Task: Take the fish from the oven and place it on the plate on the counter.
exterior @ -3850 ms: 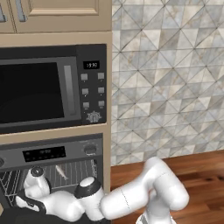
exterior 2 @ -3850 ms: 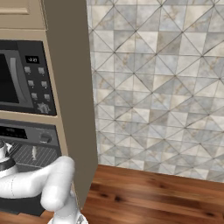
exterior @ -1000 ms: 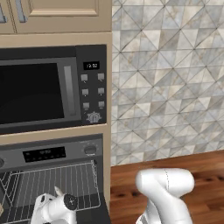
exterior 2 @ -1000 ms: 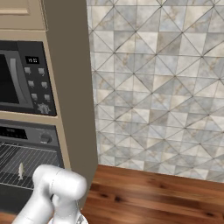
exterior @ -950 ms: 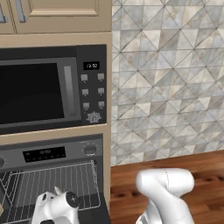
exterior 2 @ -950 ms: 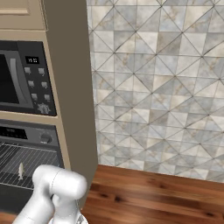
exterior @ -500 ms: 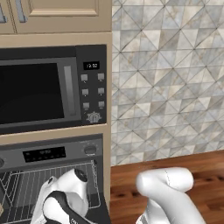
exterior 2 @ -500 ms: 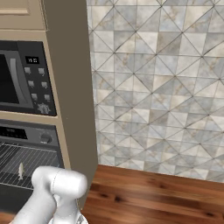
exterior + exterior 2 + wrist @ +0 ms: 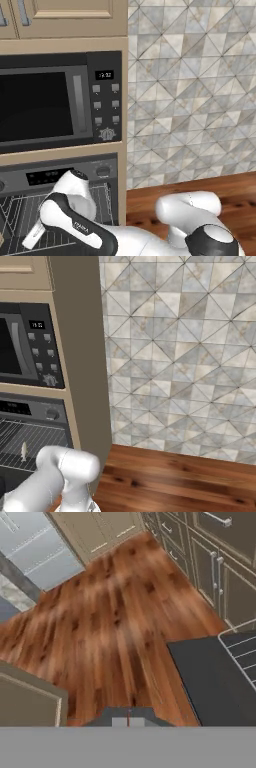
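The fish (image 9: 23, 451) stands on the wire rack (image 9: 20, 443) inside the open oven (image 9: 60, 175), seen from the right base camera, apart from the arm. The gripper (image 9: 128, 718) has its jaws fully closed with nothing between them, and the hand camera looks down at the wood floor (image 9: 110, 622) and the lowered dark oven door (image 9: 212, 679). The risk, as I judge it, is that a closed gripper cannot take so small and slim a fish; it could nudge it through the rack wires, or the arm could clip the door on its way in. The blue plate and the counter are out of frame, and the arm's wrist and forearm cover much of the oven mouth in the left base view.
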